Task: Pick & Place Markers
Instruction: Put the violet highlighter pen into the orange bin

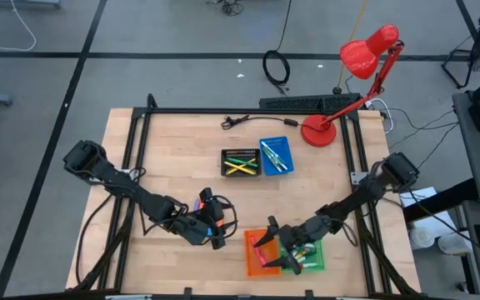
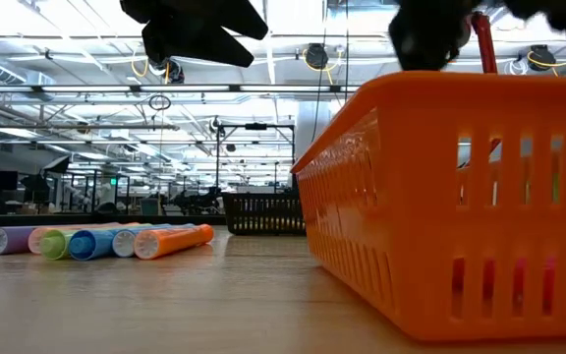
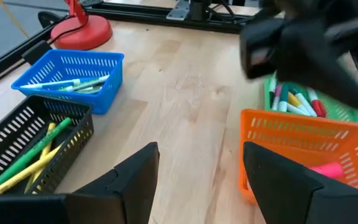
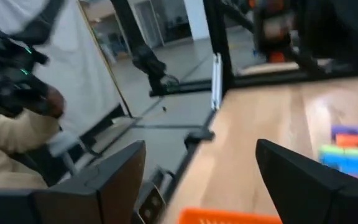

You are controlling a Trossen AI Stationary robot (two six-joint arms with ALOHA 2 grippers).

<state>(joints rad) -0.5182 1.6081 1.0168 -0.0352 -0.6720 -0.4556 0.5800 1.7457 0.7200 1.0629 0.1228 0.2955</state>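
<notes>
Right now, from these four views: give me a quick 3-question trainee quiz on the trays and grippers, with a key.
1. True or false: the right gripper hangs over the orange tray with its jaws open.
2. Multiple choice: which tray holds the crossed yellow and green markers? A) black tray B) blue tray C) green tray
3. Fill in: the left gripper sits just to the ___ tray's left in the high view, holding nothing visible.

Key: 1 true; 2 A; 3 orange
</notes>
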